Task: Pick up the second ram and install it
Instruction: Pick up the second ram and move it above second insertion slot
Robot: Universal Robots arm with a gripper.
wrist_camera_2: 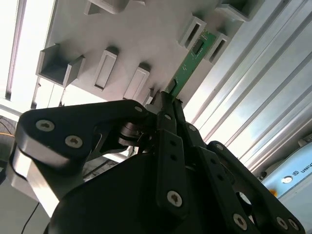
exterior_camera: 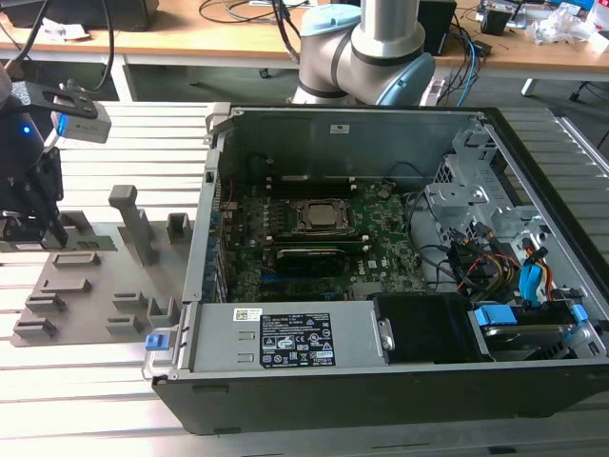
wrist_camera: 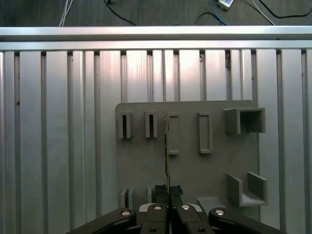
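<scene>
1. The ribbed aluminium counter carries a grey slotted holder plate.
2. Your hand is clamped on the thin green ram stick, which is held on edge above that plate.
3. Insert straight and unskewed, lest it bind.

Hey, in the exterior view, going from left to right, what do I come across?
Gripper, shut on the second ram → tall gray post → CPU socket → black boxy cover → blue cables.

Green second ram, black tool, grey fixture plate, ribbed silver table.
</scene>
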